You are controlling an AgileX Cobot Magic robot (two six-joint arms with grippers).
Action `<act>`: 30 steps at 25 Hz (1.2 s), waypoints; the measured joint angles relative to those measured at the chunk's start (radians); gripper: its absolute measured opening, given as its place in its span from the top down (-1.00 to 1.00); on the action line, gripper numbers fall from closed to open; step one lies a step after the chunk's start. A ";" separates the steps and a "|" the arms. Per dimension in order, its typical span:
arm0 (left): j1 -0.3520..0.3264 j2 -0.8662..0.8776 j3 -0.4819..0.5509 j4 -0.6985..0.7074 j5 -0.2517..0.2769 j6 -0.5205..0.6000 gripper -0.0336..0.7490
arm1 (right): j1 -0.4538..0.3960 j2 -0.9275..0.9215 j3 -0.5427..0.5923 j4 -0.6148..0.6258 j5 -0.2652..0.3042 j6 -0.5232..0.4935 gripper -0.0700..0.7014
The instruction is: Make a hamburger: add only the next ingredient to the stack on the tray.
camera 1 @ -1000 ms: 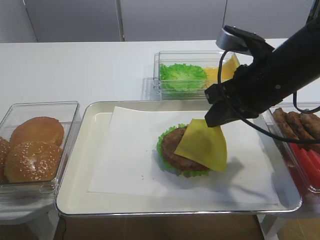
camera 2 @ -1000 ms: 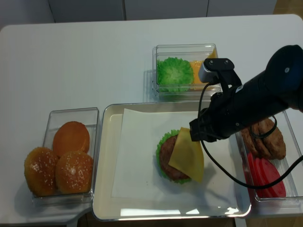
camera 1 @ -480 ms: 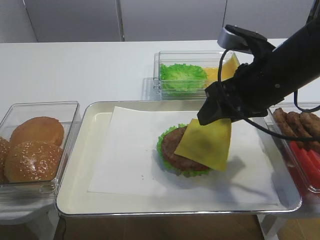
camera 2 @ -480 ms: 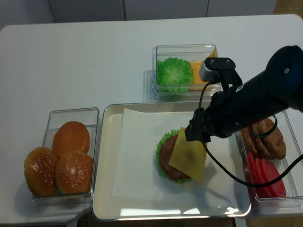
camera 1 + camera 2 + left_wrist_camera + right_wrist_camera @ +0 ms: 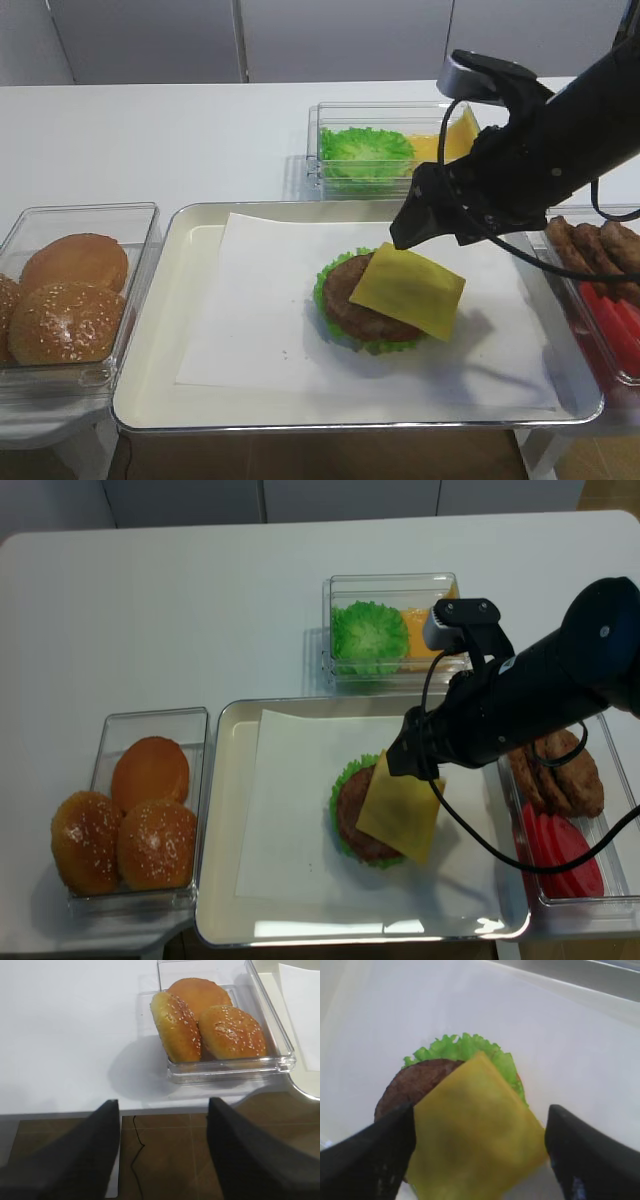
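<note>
The yellow cheese slice (image 5: 408, 290) (image 5: 400, 810) (image 5: 475, 1130) lies flat on the brown patty (image 5: 343, 290) of the stack. It sits off-centre and overhangs the patty's right side. Green lettuce (image 5: 462, 1049) frills out below. The stack rests on white paper in the metal tray (image 5: 150, 330). My right gripper (image 5: 430, 235) (image 5: 480, 1110) hovers just above the cheese's far edge. It is open, with a black finger on each side of the slice and nothing held. By the table's left front edge my left gripper (image 5: 161, 1110) hangs open and empty over the floor.
A clear bin of sesame buns (image 5: 70, 290) (image 5: 220, 1030) stands left of the tray. Behind the tray is a bin with lettuce and cheese (image 5: 390, 150). At the right edge, another bin (image 5: 600, 270) holds patties and red tomato slices.
The right gripper's jaws have opened. The cheese, which hung tilted from them, has dropped and now lies flat on the patty. The gripper has moved slightly sideways.
</note>
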 joint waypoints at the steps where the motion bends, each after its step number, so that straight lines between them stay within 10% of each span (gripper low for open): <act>1: 0.000 0.000 0.000 0.000 0.000 0.000 -0.14 | 0.000 0.000 0.000 -0.005 0.000 0.000 -0.81; 16: 0.000 0.000 0.000 0.000 0.000 0.000 -0.14 | 0.000 -0.006 0.000 -0.048 -0.016 0.083 -0.88; 30: 0.000 0.000 0.000 0.000 0.000 0.000 -0.14 | 0.000 -0.208 0.000 -0.539 0.136 0.511 -0.40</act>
